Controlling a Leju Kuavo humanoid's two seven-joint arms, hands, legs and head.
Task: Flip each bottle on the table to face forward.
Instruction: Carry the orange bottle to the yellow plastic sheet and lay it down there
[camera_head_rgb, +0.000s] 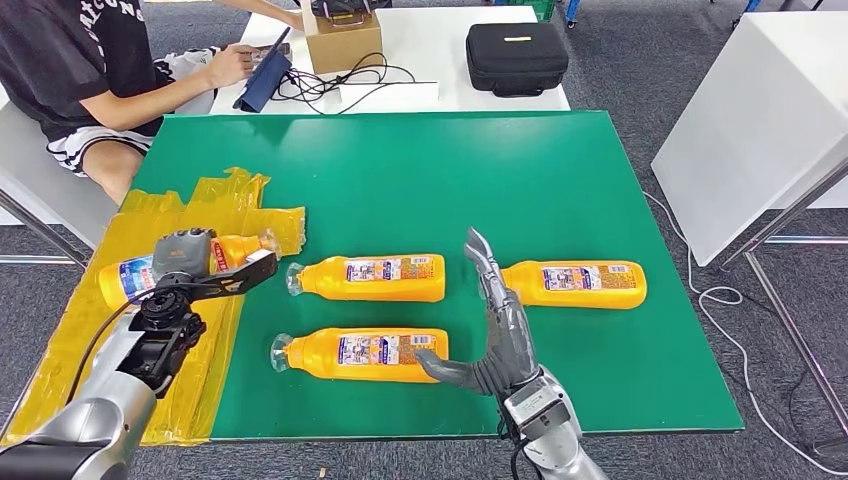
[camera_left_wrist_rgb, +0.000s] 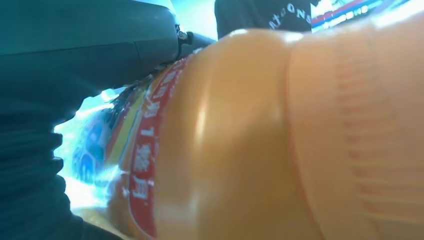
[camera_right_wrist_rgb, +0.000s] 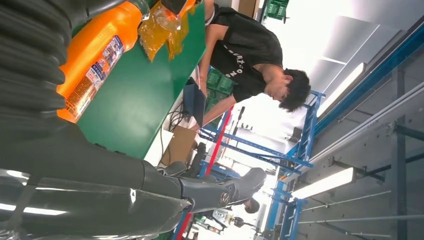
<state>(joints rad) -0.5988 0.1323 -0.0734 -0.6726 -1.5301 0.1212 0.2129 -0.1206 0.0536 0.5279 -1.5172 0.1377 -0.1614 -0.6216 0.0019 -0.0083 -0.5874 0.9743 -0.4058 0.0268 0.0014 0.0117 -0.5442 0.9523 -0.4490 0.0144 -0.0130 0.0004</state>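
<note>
Four orange bottles lie on their sides on the green table (camera_head_rgb: 560, 180). My left hand (camera_head_rgb: 190, 268) lies over the leftmost bottle (camera_head_rgb: 125, 280), open, fingers reaching across toward its neck; in the left wrist view this bottle (camera_left_wrist_rgb: 240, 140) is pressed close against the dark hand (camera_left_wrist_rgb: 75, 55). The upper middle bottle (camera_head_rgb: 370, 278) and the lower middle bottle (camera_head_rgb: 365, 353) point their caps left. The right bottle (camera_head_rgb: 575, 284) lies apart. My right hand (camera_head_rgb: 497, 335) is open, fingers straight up, thumb beside the lower middle bottle's base. The right wrist view shows a bottle (camera_right_wrist_rgb: 95, 55) beyond my right hand (camera_right_wrist_rgb: 215, 192).
A crinkled yellow plastic sheet (camera_head_rgb: 60, 370) covers the table's left corner. A person (camera_head_rgb: 90, 70) sits at the back left by a white table with a cardboard box (camera_head_rgb: 342, 40), cables and a black case (camera_head_rgb: 516, 57). Another white table (camera_head_rgb: 760, 120) stands right.
</note>
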